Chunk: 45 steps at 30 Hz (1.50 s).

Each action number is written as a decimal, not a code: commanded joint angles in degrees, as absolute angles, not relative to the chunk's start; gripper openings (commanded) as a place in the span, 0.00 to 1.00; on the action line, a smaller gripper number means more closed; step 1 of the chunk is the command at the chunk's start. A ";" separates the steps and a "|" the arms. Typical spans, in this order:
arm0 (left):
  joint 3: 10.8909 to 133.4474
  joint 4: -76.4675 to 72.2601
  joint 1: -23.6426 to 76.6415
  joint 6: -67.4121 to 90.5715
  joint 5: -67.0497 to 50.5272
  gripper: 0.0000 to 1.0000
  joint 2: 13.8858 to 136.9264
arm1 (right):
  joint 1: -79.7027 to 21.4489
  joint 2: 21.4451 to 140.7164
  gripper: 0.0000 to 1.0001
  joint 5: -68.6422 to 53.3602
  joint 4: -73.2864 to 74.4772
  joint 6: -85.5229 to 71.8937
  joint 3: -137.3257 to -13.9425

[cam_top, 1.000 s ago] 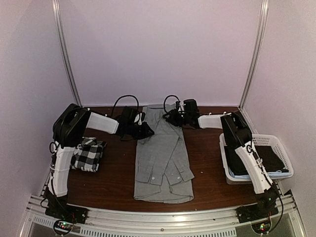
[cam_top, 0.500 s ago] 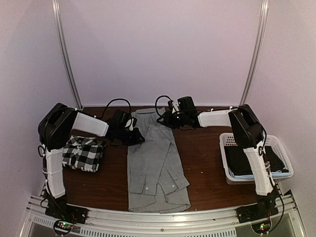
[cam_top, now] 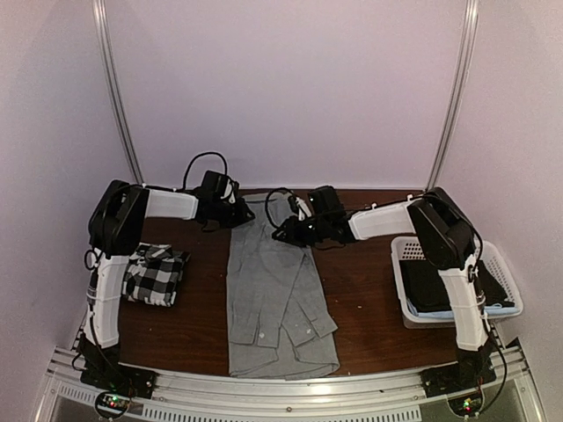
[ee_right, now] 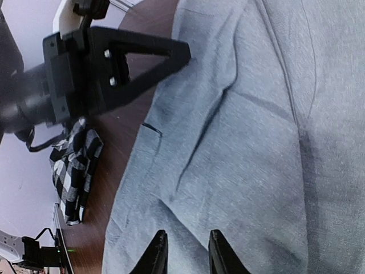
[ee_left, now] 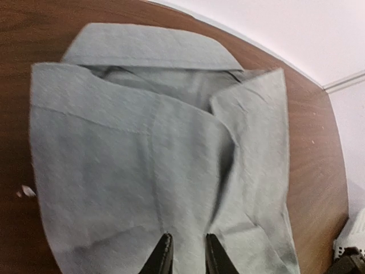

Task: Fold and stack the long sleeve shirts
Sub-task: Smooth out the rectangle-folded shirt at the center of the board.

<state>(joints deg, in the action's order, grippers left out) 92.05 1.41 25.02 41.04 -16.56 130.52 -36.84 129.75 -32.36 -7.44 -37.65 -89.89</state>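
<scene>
While left fingers (ee_left: 162, 255) and right fingers (ee_right: 158, 252) gape over grey shirt (cam_top: 273, 290), checked shirt (cam_top: 157, 274) left, basket (cam_top: 482, 250) right

Over the last second, the plain mid-grey button-up cloth shirt (cam_top: 273, 299) has slid toward the left of the frame, hem and all. My left gripper (cam_top: 242, 211) has drawn slightly up and to the left over the shirt's upper left part, beside the collar end. My right gripper (cam_top: 286, 233) has come left and down from the top centre, over the shirt's upper right part.
</scene>
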 commanded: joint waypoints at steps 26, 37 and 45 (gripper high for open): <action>126.87 14.53 15.45 40.42 -18.32 0.25 154.51 | -37.50 129.55 0.27 -31.13 -8.13 -38.96 -83.64; 133.75 16.56 13.25 38.82 -20.73 0.32 153.49 | -37.42 124.80 0.32 -30.03 -5.25 -36.95 -84.19; 132.32 16.97 12.57 36.72 -23.83 0.42 148.22 | -37.44 120.11 0.39 -29.01 -3.25 -34.94 -82.63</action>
